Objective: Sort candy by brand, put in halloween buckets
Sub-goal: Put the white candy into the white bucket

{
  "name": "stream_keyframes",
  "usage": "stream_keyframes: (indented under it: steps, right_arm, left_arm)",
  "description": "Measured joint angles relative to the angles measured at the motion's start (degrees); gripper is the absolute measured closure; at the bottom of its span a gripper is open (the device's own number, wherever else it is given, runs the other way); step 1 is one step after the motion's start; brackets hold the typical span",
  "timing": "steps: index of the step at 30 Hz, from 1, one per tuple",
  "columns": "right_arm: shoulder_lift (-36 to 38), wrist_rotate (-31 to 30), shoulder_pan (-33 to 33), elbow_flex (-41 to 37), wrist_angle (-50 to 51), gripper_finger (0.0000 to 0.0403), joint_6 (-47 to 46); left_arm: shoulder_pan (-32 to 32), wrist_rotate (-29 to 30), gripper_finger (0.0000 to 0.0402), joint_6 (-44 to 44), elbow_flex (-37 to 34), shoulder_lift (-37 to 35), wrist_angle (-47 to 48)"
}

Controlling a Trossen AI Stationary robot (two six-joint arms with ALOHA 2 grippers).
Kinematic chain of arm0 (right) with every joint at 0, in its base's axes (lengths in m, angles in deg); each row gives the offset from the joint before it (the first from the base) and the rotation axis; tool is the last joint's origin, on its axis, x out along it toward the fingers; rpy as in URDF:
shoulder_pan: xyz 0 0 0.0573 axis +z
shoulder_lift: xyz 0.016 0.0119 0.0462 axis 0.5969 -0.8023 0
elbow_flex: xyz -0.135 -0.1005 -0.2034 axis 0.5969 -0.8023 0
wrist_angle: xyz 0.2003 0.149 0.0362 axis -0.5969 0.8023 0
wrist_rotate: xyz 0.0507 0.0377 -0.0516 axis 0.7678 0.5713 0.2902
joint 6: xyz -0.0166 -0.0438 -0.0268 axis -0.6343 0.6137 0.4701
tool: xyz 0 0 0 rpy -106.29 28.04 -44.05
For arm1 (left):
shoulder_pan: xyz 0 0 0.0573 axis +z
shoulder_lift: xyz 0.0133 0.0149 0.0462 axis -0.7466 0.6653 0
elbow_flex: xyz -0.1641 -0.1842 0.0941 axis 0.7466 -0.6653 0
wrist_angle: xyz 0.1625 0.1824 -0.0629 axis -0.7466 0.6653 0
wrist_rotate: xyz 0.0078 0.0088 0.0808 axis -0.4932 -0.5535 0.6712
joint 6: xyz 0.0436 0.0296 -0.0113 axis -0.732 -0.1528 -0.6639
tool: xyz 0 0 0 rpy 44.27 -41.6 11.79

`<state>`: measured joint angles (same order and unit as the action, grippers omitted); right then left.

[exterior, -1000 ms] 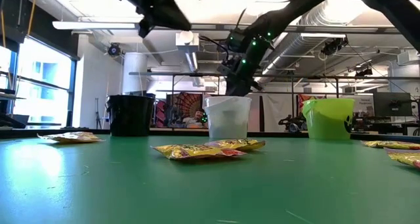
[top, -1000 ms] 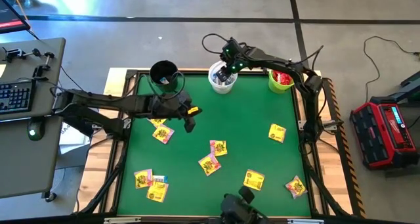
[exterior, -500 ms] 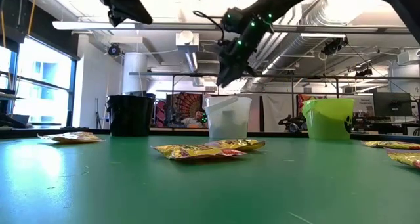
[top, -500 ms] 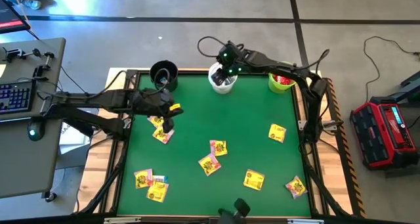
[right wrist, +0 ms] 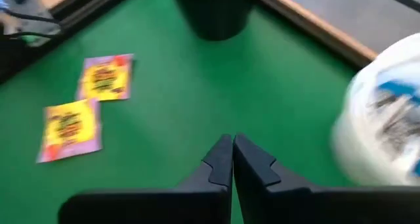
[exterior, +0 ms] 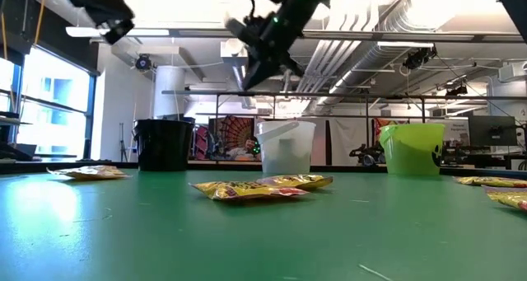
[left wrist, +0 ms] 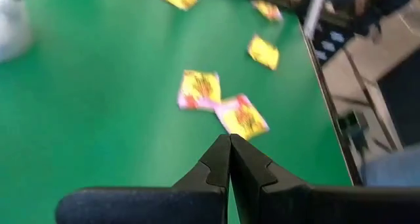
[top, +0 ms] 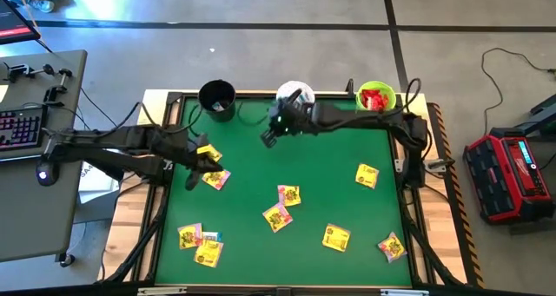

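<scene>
Since a second ago my right jaws [top: 268, 138] have come off the white bucket [top: 294, 94] and snapped together, holding nothing, and now hang over the green table [top: 330, 174] just in front of it; my left jaws [top: 202, 160] have swung back toward the table's left edge, also pressed together and empty, above two yellow packets [top: 214, 175]; more yellow candy [top: 278, 215] lies scattered across the near half; the black bucket [top: 216, 99] stands at the far left, the lime green bucket [top: 374, 97], holding red packets [top: 374, 100], at the far right.
</scene>
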<state>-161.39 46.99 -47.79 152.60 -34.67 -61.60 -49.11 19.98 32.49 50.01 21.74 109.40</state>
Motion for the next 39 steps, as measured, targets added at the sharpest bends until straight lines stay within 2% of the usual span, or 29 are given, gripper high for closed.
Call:
stream_keyframes:
  steps: [7,11,16,21,26,31,36,39]
  right_arm:
    - [0.00,-3.02,9.93,-0.62,0.77,0.0402,-6.96]
    - [0.32,-4.00,14.61,-6.84,-1.83,0.0403,-9.38]
    - [2.97,-1.68,18.14,-16.85,-11.72,0.0403,-11.68]
    - [9.79,-2.69,20.83,-24.96,-14.16,0.0403,-12.49]
    - [19.85,-5.99,22.37,-33.36,-12.36,0.0403,-13.59]
    - [30.23,-8.16,22.55,-41.47,-12.00,0.0403,-13.97]
    - [38.56,-10.23,22.42,-47.39,-11.96,0.0403,-13.97]
    - [42.18,-10.48,22.43,-49.79,-11.96,0.0403,-13.99]
  left_arm:
    - [-5.61,-2.54,0.0401,0.49,-0.31,-0.65,12.01]
    - [-10.35,-2.50,0.0395,0.82,-0.33,1.37,13.37]
    - [-16.98,-2.48,0.0363,6.56,-0.33,6.13,13.07]
    - [-24.34,-2.69,0.0328,12.35,-1.05,12.82,11.28]
    - [-29.32,-3.96,0.0302,19.86,-3.11,19.93,-0.78]
    - [-31.35,-4.21,0.0288,24.93,-3.30,29.43,-6.92]
    - [-32.03,-0.52,0.0278,27.03,-2.15,37.79,-7.96]
    - [-31.79,-1.66,0.0270,27.81,-0.97,41.75,-8.05]
